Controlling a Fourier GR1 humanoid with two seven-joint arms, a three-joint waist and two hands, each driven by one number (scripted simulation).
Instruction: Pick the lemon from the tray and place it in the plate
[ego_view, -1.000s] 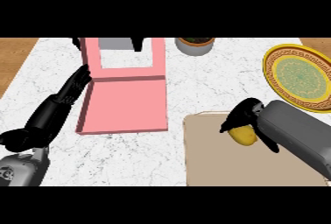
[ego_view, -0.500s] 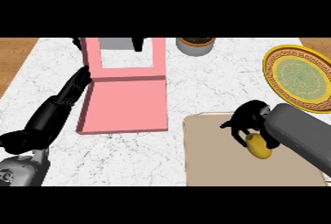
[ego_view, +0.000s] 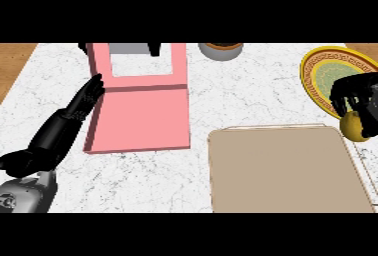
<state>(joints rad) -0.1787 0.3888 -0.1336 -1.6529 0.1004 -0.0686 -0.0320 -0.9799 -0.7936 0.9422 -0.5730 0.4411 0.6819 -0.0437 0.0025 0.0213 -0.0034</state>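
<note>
Right hand (ego_view: 356, 97) shows at the view's right edge, its black fingers curled down around the top of the yellow lemon (ego_view: 352, 127), which hangs below them. Hand and lemon sit just past the upper right corner of the tan tray (ego_view: 284, 170), at the lower rim of the plate (ego_view: 322, 70). That plate is round, with a yellow patterned rim and a greenish centre, and part of it is hidden behind the hand. Whether the lemon touches the plate or the counter cannot be told from this view.

On the other side, the left hand (ego_view: 72, 115) lies over the white marble counter (ego_view: 148, 175) with its fingers straight and pointing up the view. Its fingertips reach the left edge of the pink box (ego_view: 144, 117), and it holds nothing. This box lies open, its flat base toward the viewer and its lid, with a rectangular window cut in it, raised behind. Beyond the box, near the far edge of the counter, stands a small round grey container (ego_view: 220, 51) with a brown top. Bare tan surface is all that shows on the tray.
</note>
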